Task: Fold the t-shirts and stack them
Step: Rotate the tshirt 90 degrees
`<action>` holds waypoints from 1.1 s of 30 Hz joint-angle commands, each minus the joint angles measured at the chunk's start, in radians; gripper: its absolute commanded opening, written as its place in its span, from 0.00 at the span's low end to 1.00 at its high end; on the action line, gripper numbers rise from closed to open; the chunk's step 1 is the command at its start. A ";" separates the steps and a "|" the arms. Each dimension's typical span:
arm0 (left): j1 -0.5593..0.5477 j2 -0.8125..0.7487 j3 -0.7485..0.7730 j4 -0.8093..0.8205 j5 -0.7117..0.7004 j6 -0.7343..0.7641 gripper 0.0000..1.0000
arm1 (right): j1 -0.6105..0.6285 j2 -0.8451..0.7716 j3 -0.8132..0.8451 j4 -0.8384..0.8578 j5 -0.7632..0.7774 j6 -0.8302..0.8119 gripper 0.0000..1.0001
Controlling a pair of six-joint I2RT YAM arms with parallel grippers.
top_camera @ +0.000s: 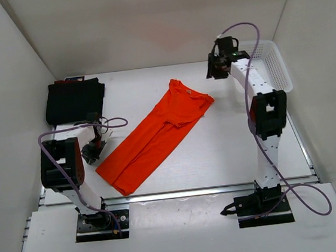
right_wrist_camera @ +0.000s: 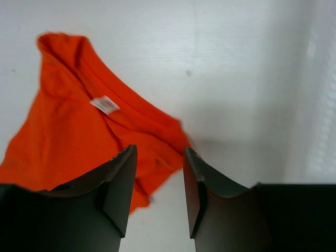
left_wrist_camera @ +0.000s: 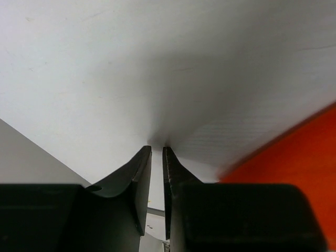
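The orange t-shirt [top_camera: 157, 133] lies on the table as a long narrow strip, running diagonally from near left to far right, collar end far. The black t-shirt [top_camera: 75, 101] lies folded at the far left, with a sliver of the dark red t-shirt [top_camera: 70, 80] showing at its far edge. My left gripper [top_camera: 92, 151] is low beside the orange shirt's near left end, shut and empty [left_wrist_camera: 156, 148]. The orange cloth [left_wrist_camera: 299, 157] is to its right there. My right gripper [top_camera: 216, 70] is open and empty above the collar end [right_wrist_camera: 160, 149]. The shirt [right_wrist_camera: 79, 131] and its white tag [right_wrist_camera: 105, 105] show below it.
A white mesh basket [top_camera: 273, 64] stands at the far right, beside the right arm; its wall shows in the right wrist view [right_wrist_camera: 323, 105]. White walls enclose the table on the left, back and right.
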 commanded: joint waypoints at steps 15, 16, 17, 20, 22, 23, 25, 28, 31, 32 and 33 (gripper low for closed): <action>0.001 -0.025 0.008 -0.033 0.054 -0.052 0.38 | 0.025 0.059 -0.173 -0.010 -0.032 0.163 0.37; 0.003 -0.024 0.008 -0.027 0.054 -0.057 0.38 | 0.026 0.068 -0.178 -0.009 -0.029 0.162 0.38; -0.002 -0.019 0.013 -0.026 0.054 -0.058 0.38 | 0.023 0.074 -0.184 -0.007 -0.021 0.169 0.39; 0.001 -0.002 0.019 -0.030 0.048 -0.061 0.38 | 0.000 0.125 -0.170 -0.021 -0.044 0.206 0.35; -0.005 -0.002 0.026 -0.041 0.053 -0.061 0.37 | -0.010 0.186 -0.124 -0.047 -0.084 0.208 0.28; 0.000 -0.005 0.030 -0.050 0.056 -0.063 0.37 | -0.012 0.209 -0.109 -0.053 -0.098 0.200 0.22; -0.006 -0.013 0.045 -0.073 0.071 -0.052 0.41 | -0.012 0.255 -0.016 -0.055 -0.107 0.162 0.08; -0.028 -0.048 0.063 -0.101 0.119 -0.046 0.69 | -0.007 0.342 0.189 -0.067 -0.089 0.120 0.00; -0.051 -0.090 0.082 -0.136 0.204 -0.032 0.95 | 0.003 0.443 0.411 0.018 -0.118 0.071 0.09; -0.058 -0.093 0.092 -0.153 0.218 -0.028 0.98 | 0.003 0.462 0.446 0.064 -0.171 0.059 0.20; -0.062 -0.091 0.097 -0.173 0.261 -0.028 0.99 | 0.009 0.467 0.471 0.089 -0.199 0.047 0.35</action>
